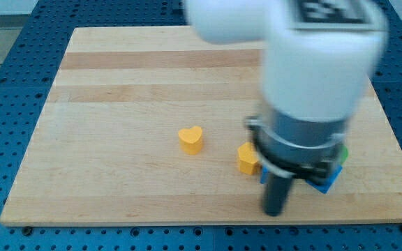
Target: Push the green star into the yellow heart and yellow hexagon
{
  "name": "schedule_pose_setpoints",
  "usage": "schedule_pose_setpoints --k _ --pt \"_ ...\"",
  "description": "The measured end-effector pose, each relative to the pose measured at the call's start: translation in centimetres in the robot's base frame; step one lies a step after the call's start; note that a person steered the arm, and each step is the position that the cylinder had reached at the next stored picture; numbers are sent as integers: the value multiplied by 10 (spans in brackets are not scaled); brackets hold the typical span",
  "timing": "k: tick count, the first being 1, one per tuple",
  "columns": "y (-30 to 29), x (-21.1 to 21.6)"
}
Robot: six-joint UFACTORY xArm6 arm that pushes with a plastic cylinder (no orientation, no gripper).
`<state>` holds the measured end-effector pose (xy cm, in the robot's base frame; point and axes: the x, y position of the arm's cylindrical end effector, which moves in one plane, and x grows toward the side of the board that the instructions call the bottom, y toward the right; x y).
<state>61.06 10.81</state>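
Note:
The yellow heart (191,139) lies on the wooden board (131,97) a little left of centre. The yellow hexagon (247,158) lies to its right, partly covered by the arm. Only a sliver of a green block (343,152) shows at the arm's right edge; its shape cannot be made out. My tip (275,211) is near the board's bottom edge, below and right of the yellow hexagon, left of and below the green sliver.
The large white and grey arm (313,77) fills the view's upper right and hides much of the board there. A blue block (326,181) shows partly under the arm, just right of the rod.

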Motion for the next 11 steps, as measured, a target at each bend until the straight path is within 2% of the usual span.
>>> schedule_pose_setpoints --k 1,2,3,5,7,9,10,11 --pt "56 -4" --pt "83 -24" --pt "83 -48" --pt "-20 -72" --pt "-37 -100" --pt "-90 -127" --pt "-66 -158" --pt "-39 -224"
